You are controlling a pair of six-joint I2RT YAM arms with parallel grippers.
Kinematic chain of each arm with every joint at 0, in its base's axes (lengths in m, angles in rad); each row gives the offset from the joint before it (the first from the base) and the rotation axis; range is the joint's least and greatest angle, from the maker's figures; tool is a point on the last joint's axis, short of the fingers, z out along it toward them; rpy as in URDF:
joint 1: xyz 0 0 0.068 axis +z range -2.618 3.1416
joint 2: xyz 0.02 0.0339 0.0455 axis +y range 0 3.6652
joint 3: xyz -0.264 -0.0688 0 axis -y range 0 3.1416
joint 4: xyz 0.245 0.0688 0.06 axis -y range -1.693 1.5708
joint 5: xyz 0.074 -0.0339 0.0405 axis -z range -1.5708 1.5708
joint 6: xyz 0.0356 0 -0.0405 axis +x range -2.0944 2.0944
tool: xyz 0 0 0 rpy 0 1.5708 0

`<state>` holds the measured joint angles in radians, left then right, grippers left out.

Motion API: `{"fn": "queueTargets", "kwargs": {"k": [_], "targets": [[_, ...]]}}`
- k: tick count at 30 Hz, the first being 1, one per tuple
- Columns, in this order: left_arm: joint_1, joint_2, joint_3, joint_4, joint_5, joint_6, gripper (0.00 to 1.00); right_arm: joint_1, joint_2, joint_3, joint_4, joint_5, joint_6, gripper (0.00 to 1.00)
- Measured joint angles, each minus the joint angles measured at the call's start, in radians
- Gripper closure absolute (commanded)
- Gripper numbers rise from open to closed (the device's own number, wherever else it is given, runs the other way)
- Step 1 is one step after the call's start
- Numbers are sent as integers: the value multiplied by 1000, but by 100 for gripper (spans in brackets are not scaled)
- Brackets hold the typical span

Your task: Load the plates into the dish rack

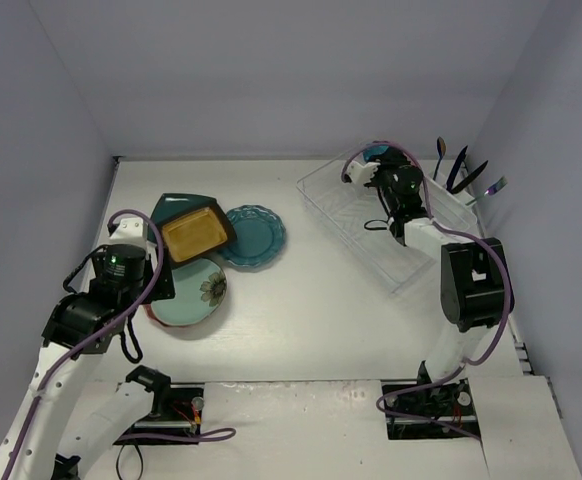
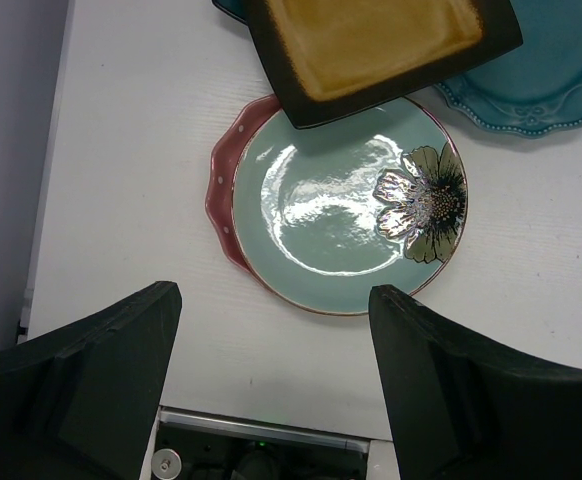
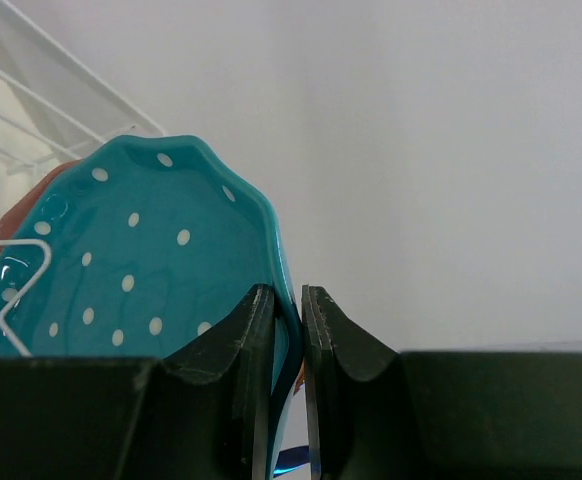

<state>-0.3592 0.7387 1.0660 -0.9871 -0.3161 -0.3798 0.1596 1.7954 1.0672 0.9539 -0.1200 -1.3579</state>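
**Two plates at rack, five left on table**

R gripper (image 3: 289, 295) is clamped on rim of teal dotted plate (image 3: 141, 260), held upright at far end of dish rack (image 1: 346, 215); can't tell if it's seated in a slot. L gripper (image 2: 271, 297) is wide open, empty, above mint flower plate (image 2: 341, 210).

To load: mint, lying on pink plate (image 2: 223, 190); mustard plate (image 2: 371, 40) over dark teal square plate (image 1: 171, 206); teal scalloped plate (image 2: 541, 70) alongside.

Utensils (image 1: 461, 168) stand in rack's end section. Overlaps prob. hinder picking.

Open table (image 1: 311, 320) between stacked plates (image 1: 193, 236) and dish rack (image 1: 343, 205) — utensils (image 1: 461, 166) crowd rack's far-right end.
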Motion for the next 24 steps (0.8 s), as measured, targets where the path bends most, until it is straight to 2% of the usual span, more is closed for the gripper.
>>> {"fn": "queueTargets", "kwargs": {"k": [4,10,17,24], "targets": [[0,-1,0,-4,-1,0,24,-9,16,-8,1,4,44,92],[0,-9,0,-11,-4,0,24,-10,51,-1,21,10,109,79],[0,-19,0,-13,-4,-1,24,-11,53,8,59,39,170,51],[0,-19,0,-10,-2,0,24,9,6,68,66,132,234,30]]}}
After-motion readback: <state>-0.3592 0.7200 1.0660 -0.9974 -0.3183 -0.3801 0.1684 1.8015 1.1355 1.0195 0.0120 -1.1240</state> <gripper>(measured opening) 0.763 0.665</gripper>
